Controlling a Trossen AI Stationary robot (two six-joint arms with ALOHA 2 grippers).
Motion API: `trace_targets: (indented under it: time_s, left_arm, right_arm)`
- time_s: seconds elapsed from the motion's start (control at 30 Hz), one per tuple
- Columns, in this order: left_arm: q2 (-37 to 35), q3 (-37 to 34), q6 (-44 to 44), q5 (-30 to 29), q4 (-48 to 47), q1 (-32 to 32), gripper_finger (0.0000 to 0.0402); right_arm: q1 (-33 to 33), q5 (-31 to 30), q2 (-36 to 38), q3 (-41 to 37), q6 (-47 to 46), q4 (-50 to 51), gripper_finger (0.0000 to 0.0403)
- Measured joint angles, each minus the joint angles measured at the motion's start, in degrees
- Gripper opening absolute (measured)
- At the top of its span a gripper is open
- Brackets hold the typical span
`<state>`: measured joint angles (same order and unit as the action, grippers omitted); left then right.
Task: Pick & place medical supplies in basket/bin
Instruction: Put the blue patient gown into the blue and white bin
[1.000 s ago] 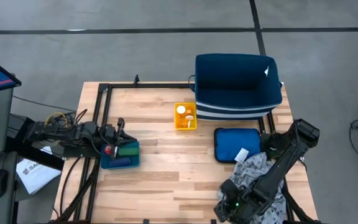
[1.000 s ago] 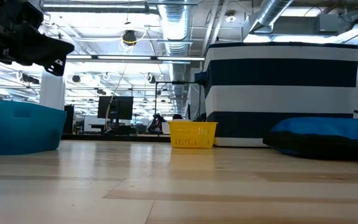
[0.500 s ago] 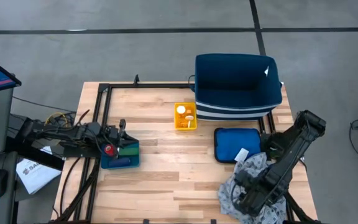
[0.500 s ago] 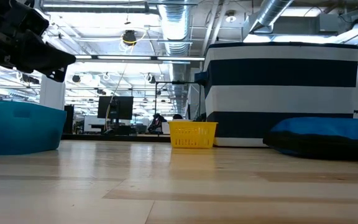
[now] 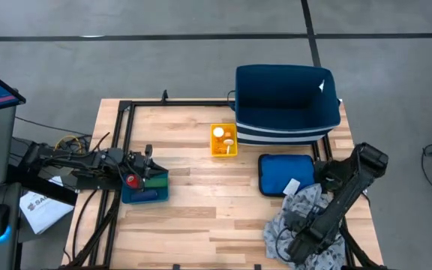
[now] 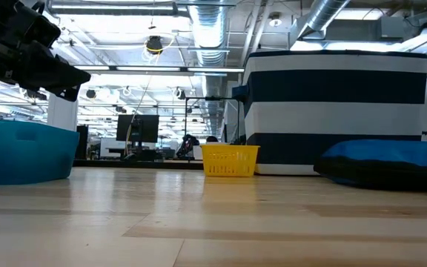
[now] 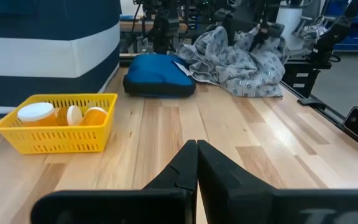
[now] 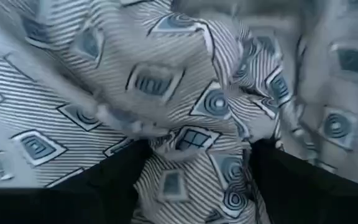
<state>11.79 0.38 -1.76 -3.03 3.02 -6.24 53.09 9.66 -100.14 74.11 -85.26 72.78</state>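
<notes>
The grey patterned cloth (image 5: 297,214) lies heaped at the table's near right corner. My right gripper (image 8: 194,168) points down into it, open, with a raised fold (image 8: 191,143) between its two fingers. In the high view the right gripper (image 5: 302,238) sits over the cloth's near part. Orange pill bottles with white caps (image 7: 39,113) stand in a small yellow basket (image 5: 223,141). My left gripper (image 7: 196,163) is shut, held level above a blue bin (image 5: 145,189) at the table's left. That bin holds a red cylinder (image 5: 131,180). My right gripper comes at the cloth from above with a finger on either side of the raised fold (image 8: 191,143). I cannot tell whether the fingers touch the cloth. The cloth lies slack on the table.
A large navy bin with white stripes (image 5: 287,105) stands at the far right. A flat blue pouch (image 5: 283,174) with a white card lies between it and the cloth. Bare wood stretches across the table's middle (image 5: 208,202).
My right gripper has moved over the cloth toward the table's right edge, sunk a little and tipped from slanting to pointing down. My left gripper has tipped slightly downward above the blue bin. The cloth and the other things lie as before.
</notes>
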Motion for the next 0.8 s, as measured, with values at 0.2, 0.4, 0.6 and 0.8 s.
trace_targets:
  time_s: [0.2, 0.4, 0.6, 0.8]
  left_arm:
    - [0.00, 0.00, 0.00, 0.00, -0.02, 0.00, 0.0001]
    - [0.00, 0.00, 0.00, 0.02, -0.02, 0.00, 0.0001]
    - [0.00, 0.00, 0.00, 0.03, -0.02, 0.00, 0.0001]
    - [0.00, 0.00, 0.00, 0.04, -0.02, 0.00, 0.0001]
  right_arm:
    - [3.99, 2.24, 0.00, -7.64, -7.37, -9.04, 0.0286]
    - [6.37, 0.88, 0.02, -13.73, -15.73, -21.07, 0.0286]
    - [7.29, -0.96, -0.20, -16.91, -21.83, -25.60, 0.0251]
    - [6.43, -5.57, -0.26, -17.10, -22.79, -25.78, 0.0127]
